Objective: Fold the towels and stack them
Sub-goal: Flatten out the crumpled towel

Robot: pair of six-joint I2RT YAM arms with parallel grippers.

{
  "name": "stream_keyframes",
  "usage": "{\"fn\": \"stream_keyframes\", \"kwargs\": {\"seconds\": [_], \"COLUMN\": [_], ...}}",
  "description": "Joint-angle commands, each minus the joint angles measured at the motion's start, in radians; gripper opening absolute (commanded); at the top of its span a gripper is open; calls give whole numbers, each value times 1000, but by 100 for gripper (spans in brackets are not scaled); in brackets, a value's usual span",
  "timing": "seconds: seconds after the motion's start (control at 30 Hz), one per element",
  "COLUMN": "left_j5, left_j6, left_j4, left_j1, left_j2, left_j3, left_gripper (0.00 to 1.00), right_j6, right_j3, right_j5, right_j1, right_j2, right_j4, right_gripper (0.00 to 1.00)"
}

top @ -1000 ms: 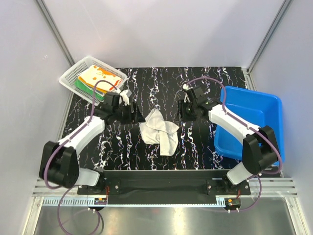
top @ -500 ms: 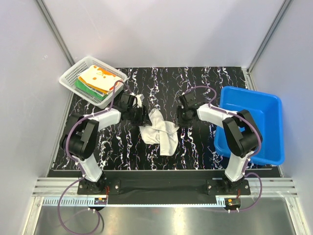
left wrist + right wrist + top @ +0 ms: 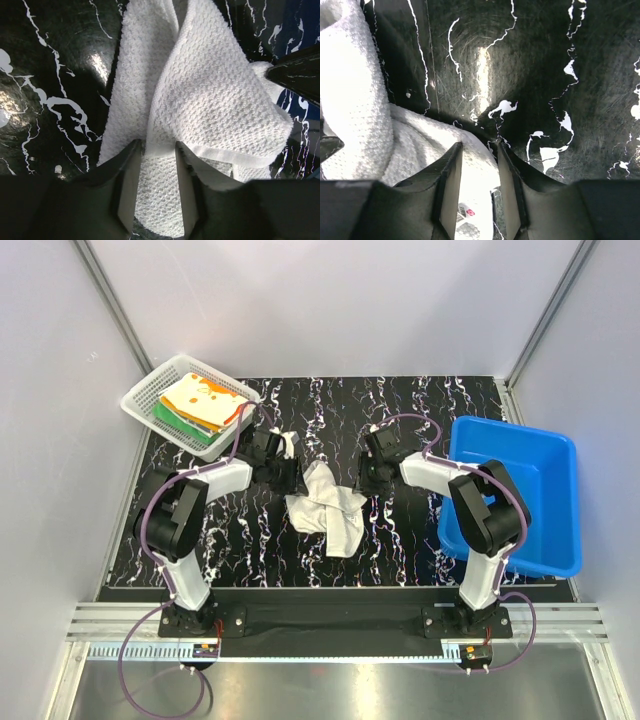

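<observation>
At the far left corner, a white mesh basket (image 3: pixel 143 400) holds a stack of folded towels (image 3: pixel 205 405), orange on top. It is parked there, I judge, so that finished pieces stay out of the working area.

The left tool (image 3: pixel 288 477) is low at the left edge of the white towel (image 3: pixel 325 508), which lies crumpled at the middle of the surface (image 3: pixel 420 410). Its 2 fingers (image 3: pixel 129 185) stand narrow with the hemmed edge between them, but I cannot tell if the cloth is truly pinched.

The right tool (image 3: pixel 368 478) sits at the towel's opposite edge, also narrow, astride a corner bearing a small label. Here too I cannot tell if the grip is firm. Taking 2 opposite edges suits spreading the cloth flat.

There is bare surface in front of and behind the towel for this. The blue tub (image 3: pixel 540 450) crowds the right side.
</observation>
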Motion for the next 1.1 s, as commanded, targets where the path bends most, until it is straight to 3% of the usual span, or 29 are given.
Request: {"fn": "stream_keyframes", "kwargs": {"seconds": [0.0,0.17,0.37,0.63,0.97,1.07], "left_j5": [-10,12,18,16,15,21], "left_j6": [16,-1,-12,-21,-18,-18], "left_j4": [26,27,18,4,7,6], "left_j1": [-8,-11,-11,-11,-9,-11], "left_j2": [5,11,10,-3,2,7], "left_j3": [28,32,29,23,14,19], "left_gripper": [32,22,0,0,0,0], "right_j6": [32,51,54,82,54,34], "right_j3": [-11,-42,-85,-155,-198,-198], "right_j5": [-10,37,42,54,39,44], "right_j1": [-6,-6,-6,-6,-7,-7], "right_j2": [25,-27,-59,-122,-108,-108], "right_j4": [-2,-55,-76,-65,30,44], "right_gripper": [41,42,42,45,33,21]}}
